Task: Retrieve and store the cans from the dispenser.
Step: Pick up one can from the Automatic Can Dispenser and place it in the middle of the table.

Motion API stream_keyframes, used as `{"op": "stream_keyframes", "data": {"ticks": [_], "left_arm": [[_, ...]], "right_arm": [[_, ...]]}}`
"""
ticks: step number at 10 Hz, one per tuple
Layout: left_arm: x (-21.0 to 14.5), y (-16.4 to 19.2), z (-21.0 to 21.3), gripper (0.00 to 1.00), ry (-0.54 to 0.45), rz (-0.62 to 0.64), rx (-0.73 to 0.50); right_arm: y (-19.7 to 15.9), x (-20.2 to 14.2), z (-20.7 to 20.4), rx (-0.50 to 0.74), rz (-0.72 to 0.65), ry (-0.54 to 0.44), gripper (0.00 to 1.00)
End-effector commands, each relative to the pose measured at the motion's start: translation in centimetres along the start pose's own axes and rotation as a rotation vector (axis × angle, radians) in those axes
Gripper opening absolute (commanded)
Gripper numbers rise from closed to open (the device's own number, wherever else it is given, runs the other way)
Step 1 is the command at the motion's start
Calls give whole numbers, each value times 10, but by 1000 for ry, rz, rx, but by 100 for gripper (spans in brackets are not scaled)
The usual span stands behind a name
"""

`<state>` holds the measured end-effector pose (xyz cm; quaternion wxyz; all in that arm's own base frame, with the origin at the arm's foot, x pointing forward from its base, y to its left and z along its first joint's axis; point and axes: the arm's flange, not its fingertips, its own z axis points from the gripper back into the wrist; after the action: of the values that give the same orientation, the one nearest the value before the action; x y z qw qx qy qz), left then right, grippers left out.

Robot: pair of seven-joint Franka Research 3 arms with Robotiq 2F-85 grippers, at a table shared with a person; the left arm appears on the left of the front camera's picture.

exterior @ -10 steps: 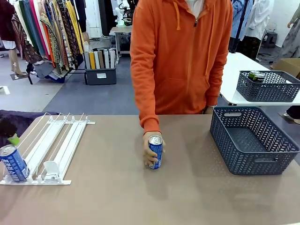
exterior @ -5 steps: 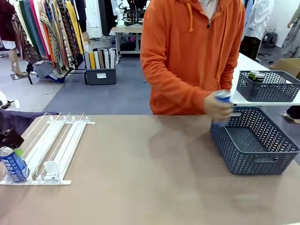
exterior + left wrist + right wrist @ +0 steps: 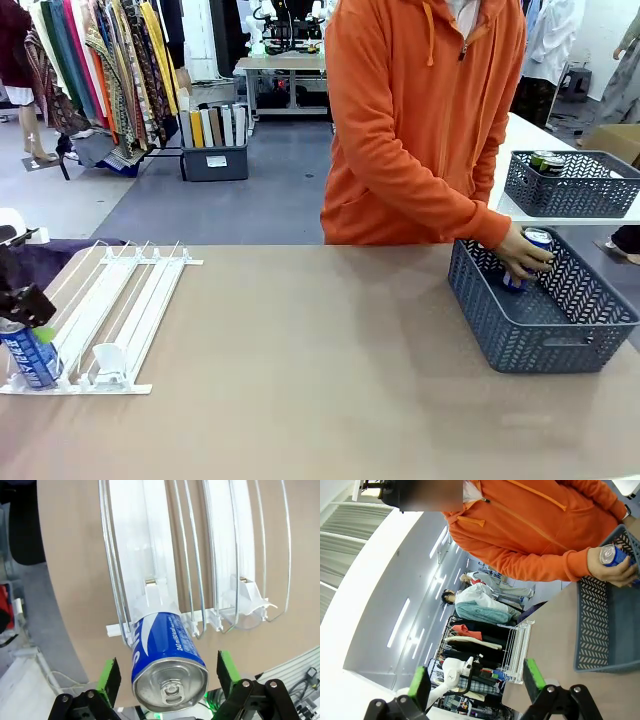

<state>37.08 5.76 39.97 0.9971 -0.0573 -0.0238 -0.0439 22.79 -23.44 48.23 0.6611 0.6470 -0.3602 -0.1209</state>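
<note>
A blue can (image 3: 28,362) stands at the near end of the white rail dispenser (image 3: 110,310), at the table's far left. My left gripper (image 3: 28,318) hangs just over its top. In the left wrist view my left gripper (image 3: 167,676) is open, one green pad on each side of this blue can (image 3: 167,655), with gaps to both sides. The dispenser (image 3: 150,555) rails run away behind it. The person's hand holds a second blue can (image 3: 532,252) inside the grey basket (image 3: 545,345). My right gripper (image 3: 476,679) is open and holds nothing, raised well above the table.
A second grey basket (image 3: 570,195) holding cans sits on a white table at the back right. A white pusher plate (image 3: 110,358) stands in the neighbouring lane. The person in an orange hoodie (image 3: 420,110) leans over the table's far right side.
The person lifted the blue can from the table's middle and carried it right, down into the grey basket. My left gripper came in over the can in the dispenser.
</note>
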Motion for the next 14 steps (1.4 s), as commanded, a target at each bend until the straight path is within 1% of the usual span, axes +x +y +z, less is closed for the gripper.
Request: {"op": "stream_keyframes", "data": {"ticks": [1, 2, 3, 4, 11, 12, 14], "left_arm": [[3, 0, 3, 100, -13, 17, 37], [6, -1, 2, 100, -3, 16, 45], [5, -1, 2, 52, -2, 20, 59], [5, -1, 2, 0, 1, 19, 60], [3, -1, 6, 0, -12, 23, 62], [-2, -4, 18, 0, -40, 41, 65], [-22, -18, 69, 0, -129, 79, 33]], "right_arm": [[2, 2, -1, 20, 19, -13, 100], [2, 2, -1, 20, 19, -13, 100], [2, 2, -1, 20, 19, -13, 100], [2, 2, -1, 20, 19, -13, 100], [2, 2, -1, 20, 19, -13, 100], [2, 2, -1, 20, 19, -13, 100], [2, 2, -1, 20, 19, -13, 100]]}}
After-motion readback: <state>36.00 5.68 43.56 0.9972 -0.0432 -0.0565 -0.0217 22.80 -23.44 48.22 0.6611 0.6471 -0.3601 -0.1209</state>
